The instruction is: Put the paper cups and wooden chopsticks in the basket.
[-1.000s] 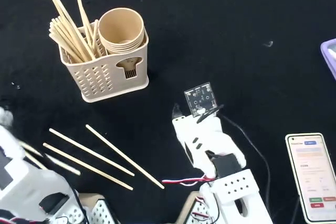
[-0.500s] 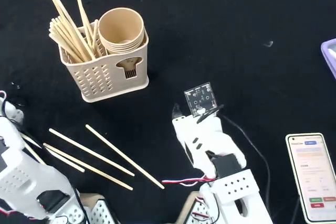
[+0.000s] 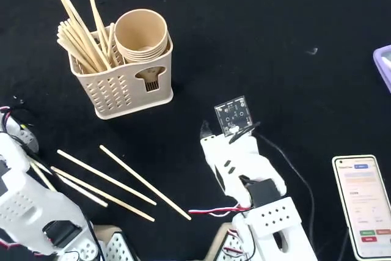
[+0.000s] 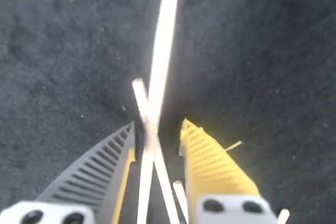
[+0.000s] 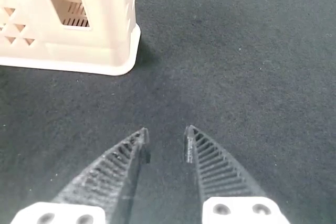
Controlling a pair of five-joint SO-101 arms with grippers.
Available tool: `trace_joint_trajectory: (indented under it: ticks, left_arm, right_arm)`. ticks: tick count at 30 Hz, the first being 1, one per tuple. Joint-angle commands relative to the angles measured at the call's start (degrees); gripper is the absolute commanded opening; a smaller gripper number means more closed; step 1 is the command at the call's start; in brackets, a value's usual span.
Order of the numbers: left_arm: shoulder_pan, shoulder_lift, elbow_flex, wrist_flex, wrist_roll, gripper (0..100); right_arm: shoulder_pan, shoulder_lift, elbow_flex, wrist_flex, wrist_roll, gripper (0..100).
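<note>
The beige basket (image 3: 122,93) stands at the back left with stacked paper cups (image 3: 142,35) and several wooden chopsticks (image 3: 79,29) upright in it. More loose chopsticks (image 3: 107,178) lie on the black cloth at the front left. My left arm (image 3: 27,203) is over their left ends. The left gripper (image 4: 157,127) is open, and two crossed chopsticks (image 4: 160,51) pass between its fingers, clear of both. My right gripper (image 5: 165,132) hovers above the cloth at the front centre, slightly open and holding nothing. It faces the basket's corner (image 5: 79,30).
A phone (image 3: 363,203) lies at the front right and a purple object (image 3: 383,62) at the right edge. The right arm's cables (image 3: 214,211) trail near the ends of the loose chopsticks. Black cloth (image 3: 275,59) covers the table.
My left arm has shifted slightly right over the loose chopsticks. The leftmost sticks have slid a little to the right. The right arm has not moved.
</note>
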Motion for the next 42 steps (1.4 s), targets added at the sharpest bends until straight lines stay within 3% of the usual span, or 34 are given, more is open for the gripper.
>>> trace_joint_trajectory:
  ticks: [1, 5, 12, 16, 27, 34, 42]
  left_arm:
    - [-1.54, -0.79, -3.03, 0.62, -0.88, 15]
    - [-2.24, -0.44, -2.86, -0.79, -0.88, 15]
    - [-1.89, 1.32, 7.16, -14.24, -0.44, 15]
    - [-2.51, -0.18, 8.13, -14.33, -0.35, 2]
    - [-3.65, -10.64, 8.57, -10.20, -0.35, 3]
    - [-5.76, -18.73, 6.20, -25.05, 3.25, 3]
    - [-5.58, -15.65, 11.12, -32.00, 5.45, 3]
  right_arm:
    - [0.79, -1.10, -0.40, -1.41, 0.62, 11.7]
    - [0.79, -1.10, -0.40, -1.41, 0.62, 11.7]
    - [0.79, -1.10, -0.40, -1.41, 0.62, 11.7]
    - [0.79, -1.10, -0.40, -1.41, 0.62, 11.7]
    - [0.79, -1.10, -0.40, -1.49, 0.62, 11.7]
    - [0.79, -1.10, -0.04, -1.58, 0.70, 11.7]
    - [0.79, -1.10, 0.66, -3.08, 0.70, 11.7]
